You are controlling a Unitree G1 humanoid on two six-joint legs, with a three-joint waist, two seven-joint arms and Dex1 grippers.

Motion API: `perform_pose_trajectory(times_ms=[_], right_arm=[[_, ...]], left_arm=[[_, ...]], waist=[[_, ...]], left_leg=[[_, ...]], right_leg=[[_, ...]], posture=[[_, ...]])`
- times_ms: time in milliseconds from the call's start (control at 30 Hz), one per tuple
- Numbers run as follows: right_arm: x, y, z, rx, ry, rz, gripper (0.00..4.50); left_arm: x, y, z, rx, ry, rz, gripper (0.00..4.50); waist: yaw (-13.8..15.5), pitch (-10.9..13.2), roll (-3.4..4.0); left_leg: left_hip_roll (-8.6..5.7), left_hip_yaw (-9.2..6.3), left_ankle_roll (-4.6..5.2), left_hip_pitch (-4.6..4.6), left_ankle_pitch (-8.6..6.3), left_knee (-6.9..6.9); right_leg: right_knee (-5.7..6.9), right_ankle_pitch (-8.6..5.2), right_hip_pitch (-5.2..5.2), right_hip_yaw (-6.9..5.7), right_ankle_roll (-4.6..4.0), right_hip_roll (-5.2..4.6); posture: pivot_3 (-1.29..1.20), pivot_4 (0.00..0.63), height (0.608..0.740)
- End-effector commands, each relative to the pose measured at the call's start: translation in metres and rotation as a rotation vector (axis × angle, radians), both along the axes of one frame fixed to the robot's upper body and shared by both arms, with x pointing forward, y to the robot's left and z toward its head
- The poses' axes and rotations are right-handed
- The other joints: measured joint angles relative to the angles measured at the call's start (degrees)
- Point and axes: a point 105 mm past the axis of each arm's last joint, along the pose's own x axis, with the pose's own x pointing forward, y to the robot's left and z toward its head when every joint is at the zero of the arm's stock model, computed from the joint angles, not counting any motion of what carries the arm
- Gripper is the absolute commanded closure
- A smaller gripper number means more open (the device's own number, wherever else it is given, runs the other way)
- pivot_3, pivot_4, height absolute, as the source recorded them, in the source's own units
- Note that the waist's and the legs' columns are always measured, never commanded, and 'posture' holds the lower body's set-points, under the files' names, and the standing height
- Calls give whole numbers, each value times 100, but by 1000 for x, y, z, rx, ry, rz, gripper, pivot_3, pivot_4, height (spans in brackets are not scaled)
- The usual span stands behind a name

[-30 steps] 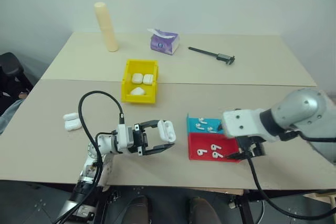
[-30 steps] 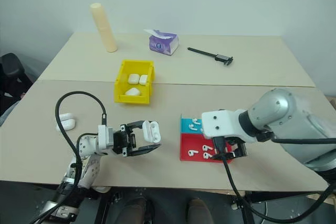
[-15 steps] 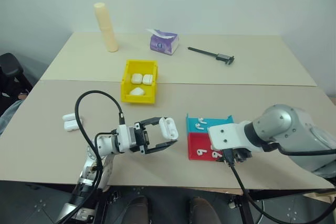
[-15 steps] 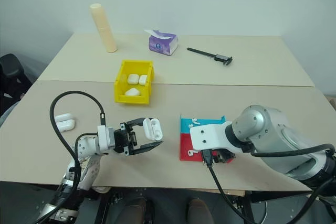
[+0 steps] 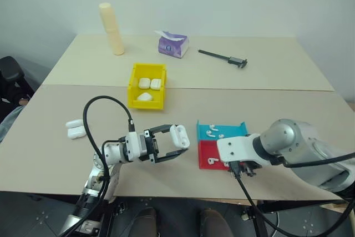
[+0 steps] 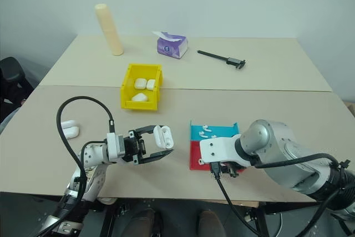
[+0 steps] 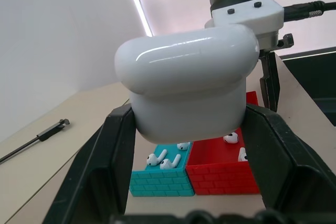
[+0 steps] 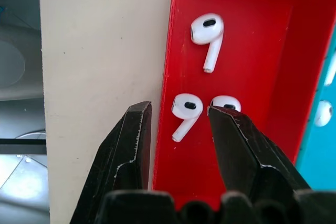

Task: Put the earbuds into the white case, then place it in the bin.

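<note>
Right gripper [image 8: 176, 116] is down over the red tray [image 8: 252, 51], fingers part-open, nothing held. One earbud [image 8: 185, 113] sits right between the fingertips, stem running roughly along the finger direction, bulb away from the wrist; one finger looks outside the tray wall over the table [image 8: 100, 51], which could catch. Two more earbuds are close by in the same tray, one just beside the other finger. Right arm is clearly the nearer one for the pick.

Left gripper [image 5: 176, 144] is clamped on the white case [image 5: 178, 135], held above the table just left of the teal tray [image 5: 222, 130]; lid looks open.

The yellow bin [image 5: 146, 92] is farther back, with several cases already inside.

No readable brands or writing.
</note>
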Motion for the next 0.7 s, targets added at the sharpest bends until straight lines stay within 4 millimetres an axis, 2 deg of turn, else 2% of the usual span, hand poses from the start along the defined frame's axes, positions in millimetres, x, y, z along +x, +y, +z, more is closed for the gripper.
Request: perform_pose_trajectory(times_ms=[33,700], right_arm=[[5,0,-1,-8,-31,-14,2387],[9,-4,-6,-26,-42,-1,2387]], left_arm=[[-2,-2,6,-6,-33,-2,1755],[-2,-2,-1,25,-21,18,1755]], waist=[[0,0,0],[-2,0,0]], left_leg=[[0,0,0,0,0,0],[0,0,0,0,0,-1]], right_leg=[[0,0,-1,1,0,0],[-1,0,0,0,0,1]], posture=[[0,150,740],[0,150,740]])
